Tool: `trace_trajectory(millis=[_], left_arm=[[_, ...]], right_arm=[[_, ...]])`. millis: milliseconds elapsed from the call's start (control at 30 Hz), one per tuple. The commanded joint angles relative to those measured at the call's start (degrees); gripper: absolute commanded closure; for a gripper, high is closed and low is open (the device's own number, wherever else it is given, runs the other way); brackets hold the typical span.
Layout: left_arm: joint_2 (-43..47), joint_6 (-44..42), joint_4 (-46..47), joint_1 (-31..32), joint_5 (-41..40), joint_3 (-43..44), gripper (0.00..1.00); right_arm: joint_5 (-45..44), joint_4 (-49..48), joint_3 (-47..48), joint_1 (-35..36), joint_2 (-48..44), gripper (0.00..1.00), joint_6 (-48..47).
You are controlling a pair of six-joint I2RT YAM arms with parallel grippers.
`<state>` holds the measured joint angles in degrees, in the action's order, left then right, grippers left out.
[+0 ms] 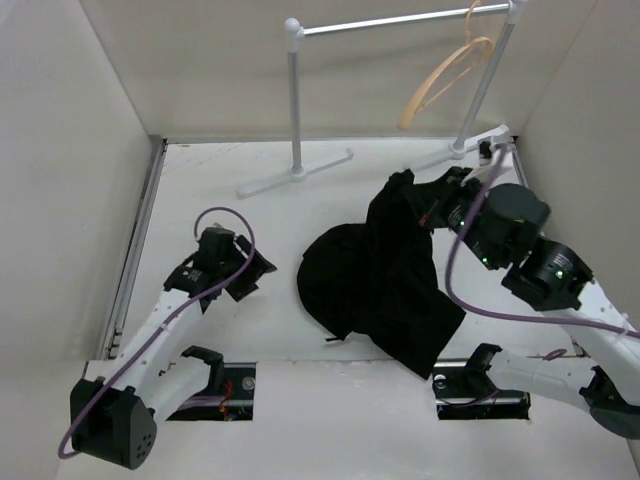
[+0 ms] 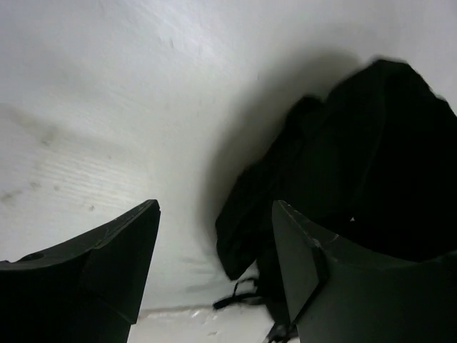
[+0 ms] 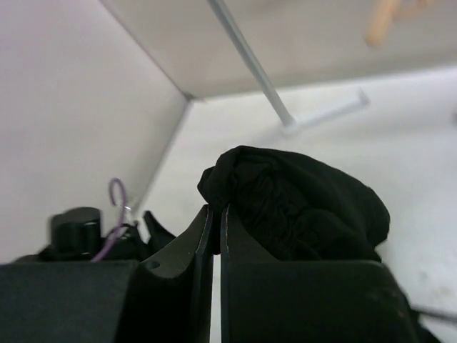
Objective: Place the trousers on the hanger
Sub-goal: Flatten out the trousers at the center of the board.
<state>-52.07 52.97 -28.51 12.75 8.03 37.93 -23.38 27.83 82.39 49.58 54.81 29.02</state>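
Black trousers [image 1: 380,280] hang from the raised right gripper over the white table [image 1: 250,210] in the top external view, in front of the white rack [image 1: 295,100] and a little to the right of its near post. The tan hanger [image 1: 445,80] hangs from the rack's rail near its right end, well apart from the trousers. The left gripper [image 1: 252,280] sits in front of the rack and to its left, clear of the cloth. The right gripper [image 1: 435,200] is at the edge of the cloth nearest the rack.

From the left wrist, the left gripper [image 2: 216,207] has its fingers [image 2: 121,264] spread wide with bare table [image 2: 107,107] and an edge of the trousers showing between them; the rest of the cloth hangs just beyond the right-hand finger.

From the right wrist, the right gripper [image 3: 216,211] has its fingers [image 3: 186,264] pressed together, only a thin slit showing. The trousers [image 3: 300,207] bunch up right at the tips, on the near side of the rack [image 3: 250,57]; a fold is pinched between them. A bit of the hanger [image 3: 382,18] shows at the top.
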Motion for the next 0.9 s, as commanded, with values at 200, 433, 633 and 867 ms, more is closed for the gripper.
trace_trajectory(millis=[200, 433, 633, 867], left_arm=[[-14.08, 6.27, 14.79, 24.71, -1.61, -0.85, 0.37], [-29.74, 5.83, 22.44, 31.68, -5.04, 4.69, 0.68], [-14.85, 1.89, 10.71, 17.21, -13.90, 12.05, 0.97], [-4.53, -8.84, -5.14, -11.18, -16.04, 34.54, 0.98]], right_arm=[[5.61, 1.08, -7.16, -9.63, -4.36, 0.94, 8.25], [8.52, 0.64, -5.93, -11.04, -3.92, 0.94, 8.78], [11.50, 2.39, 4.06, -9.03, 0.11, 0.95, 5.36], [12.84, 5.12, 29.72, 7.91, 7.33, 0.95, 0.61]])
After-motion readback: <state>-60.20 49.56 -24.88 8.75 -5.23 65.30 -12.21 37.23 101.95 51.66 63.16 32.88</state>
